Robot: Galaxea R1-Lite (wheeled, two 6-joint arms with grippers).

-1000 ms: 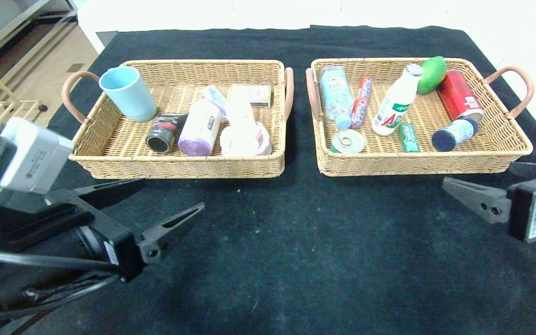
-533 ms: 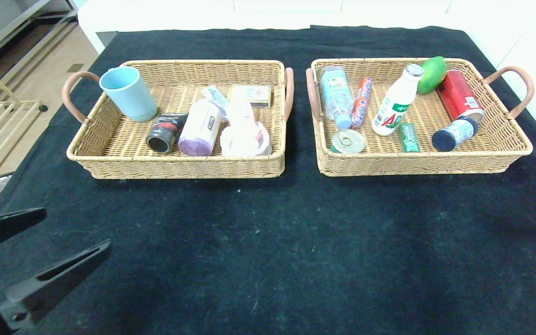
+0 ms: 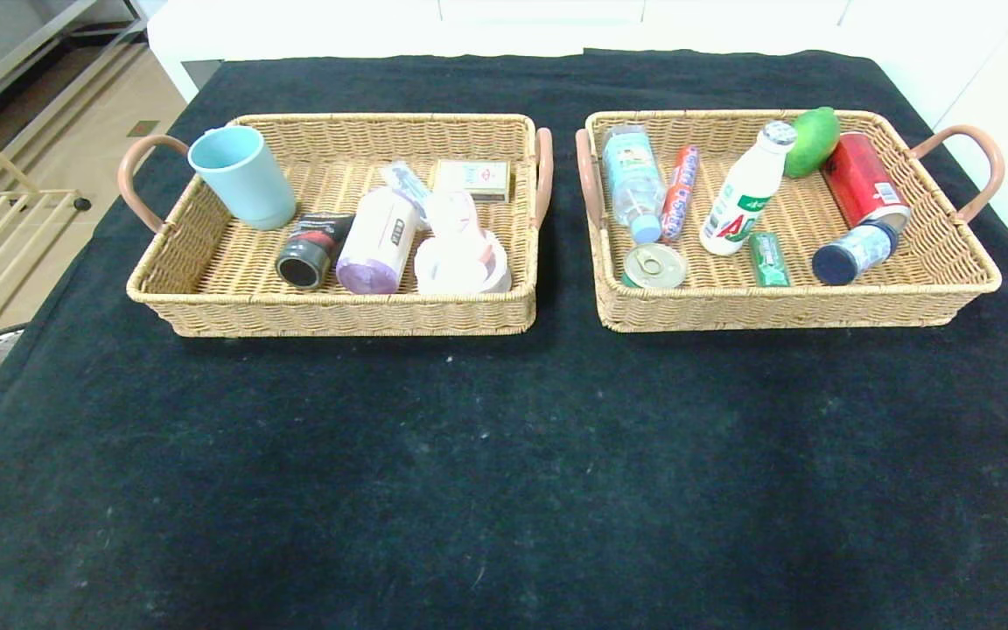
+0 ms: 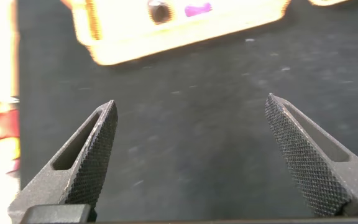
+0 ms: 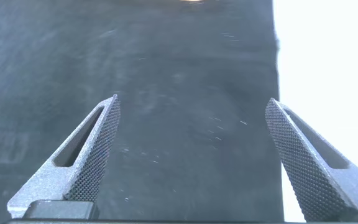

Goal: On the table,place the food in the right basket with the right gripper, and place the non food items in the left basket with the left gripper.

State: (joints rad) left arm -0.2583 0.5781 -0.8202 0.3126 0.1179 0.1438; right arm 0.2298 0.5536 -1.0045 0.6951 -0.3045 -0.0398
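left end effector [image 4: 191, 115] withdrawn, right end effector [image 5: 191, 115] withdrawn

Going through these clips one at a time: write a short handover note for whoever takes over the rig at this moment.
Claws: left claw and right claw both open and empty, each over bare black table, out of the head view.
Left basket: pink bottle and black tube, lying among a blue cup and other non-food.
Right basket: sausage, white drink bottle, gum pack, tin.
Done: sorting looks complete.
Left: nothing loose on the cloth in the head view.
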